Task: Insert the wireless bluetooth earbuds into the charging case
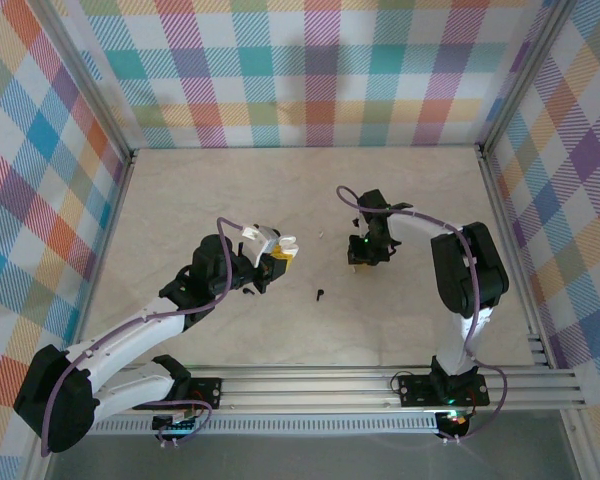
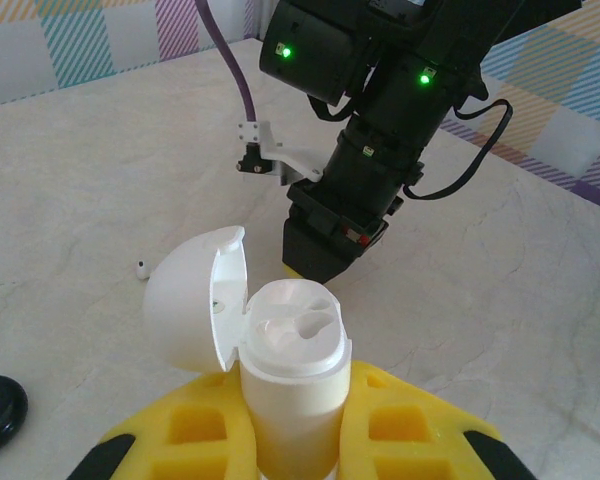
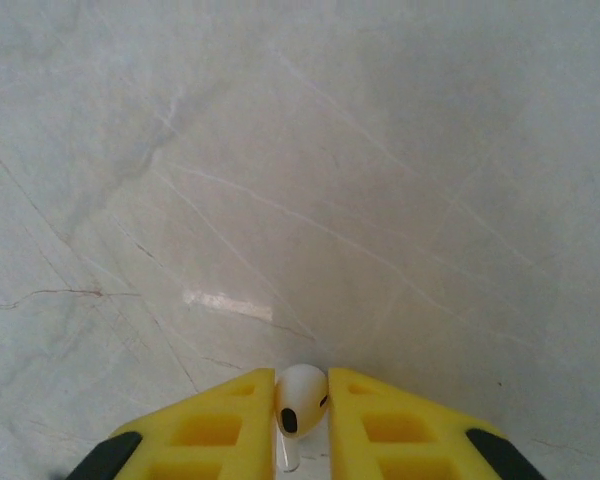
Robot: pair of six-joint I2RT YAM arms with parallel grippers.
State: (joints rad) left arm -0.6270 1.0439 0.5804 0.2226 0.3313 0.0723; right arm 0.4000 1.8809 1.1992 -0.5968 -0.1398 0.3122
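The left fingers (image 2: 372, 400) are clamped on the case (image 2: 292, 360), its lid (image 2: 192, 300) hanging open to their left, while the right fingers (image 3: 352, 402), just beyond it, pinch a white earbud (image 3: 300, 398) at their tips above the desk (image 3: 280, 180), and a black earbud (image 1: 320, 295) lies between both pairs.
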